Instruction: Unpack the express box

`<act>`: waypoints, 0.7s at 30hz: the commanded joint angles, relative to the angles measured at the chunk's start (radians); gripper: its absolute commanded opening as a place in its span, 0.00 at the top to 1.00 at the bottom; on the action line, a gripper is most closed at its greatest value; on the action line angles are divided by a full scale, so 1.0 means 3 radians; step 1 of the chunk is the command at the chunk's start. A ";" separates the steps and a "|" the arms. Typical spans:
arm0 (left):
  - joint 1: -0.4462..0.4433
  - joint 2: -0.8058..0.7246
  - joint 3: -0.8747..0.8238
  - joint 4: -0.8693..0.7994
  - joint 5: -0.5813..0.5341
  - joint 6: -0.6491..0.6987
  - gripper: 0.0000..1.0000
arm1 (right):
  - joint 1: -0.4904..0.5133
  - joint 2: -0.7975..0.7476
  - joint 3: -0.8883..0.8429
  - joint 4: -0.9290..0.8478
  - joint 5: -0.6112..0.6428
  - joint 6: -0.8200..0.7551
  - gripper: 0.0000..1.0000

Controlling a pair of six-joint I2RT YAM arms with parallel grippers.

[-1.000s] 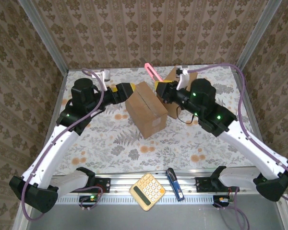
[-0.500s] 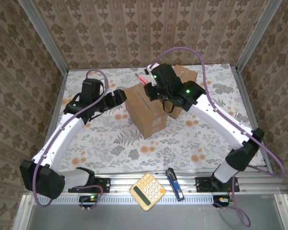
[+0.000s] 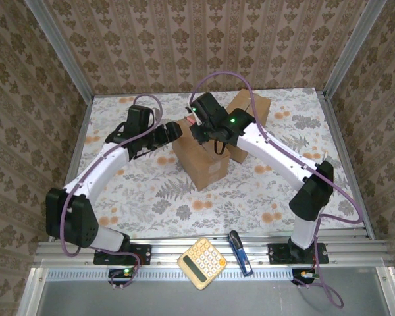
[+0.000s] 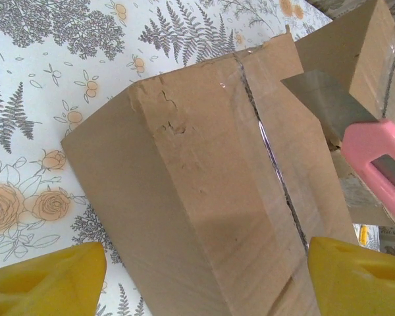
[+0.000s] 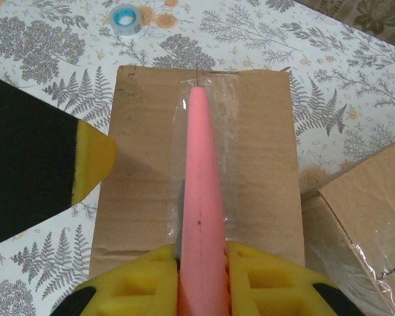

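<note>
The express box (image 3: pixel 203 158) is a taped cardboard carton in the middle of the table. In the left wrist view its corner (image 4: pixel 204 197) lies between my wide-apart yellow fingers (image 4: pixel 46 276). My left gripper (image 4: pixel 204 283) is open and straddles the box's left top edge; one finger hangs over the table, the other over the lid. My right gripper (image 5: pixel 201 263) is shut on a pink utility knife (image 5: pixel 201 171). The knife is held above the box, in line with its taped seam (image 5: pixel 230 145). Its blade (image 4: pixel 319 99) is still clear of the seam (image 4: pixel 270 151).
A second cardboard box (image 3: pixel 253 122) stands right behind the first one, touching it. A blue tape roll (image 5: pixel 126 18) lies on the far table. A yellow calculator (image 3: pixel 202 263) and a blue tool (image 3: pixel 240 252) rest on the front rail.
My right arm has swung left and lowered the knife from high above the box toward its top. My left gripper has moved in to the box's left edge and its jaws have narrowed a little.
</note>
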 commanded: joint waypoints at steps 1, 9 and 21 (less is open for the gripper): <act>0.0019 0.0065 -0.0037 0.0222 0.0069 -0.0046 0.21 | 0.0016 0.0047 0.0118 0.0075 0.0135 -0.0049 1.00; 0.0022 0.0221 -0.0065 0.0331 0.0068 -0.0076 0.23 | 0.0017 0.0116 0.0073 0.0215 0.0189 0.0027 1.00; 0.0020 0.0301 -0.0197 0.0437 0.0055 -0.0101 0.27 | 0.0021 0.0204 0.0017 0.0316 0.0260 0.0108 1.00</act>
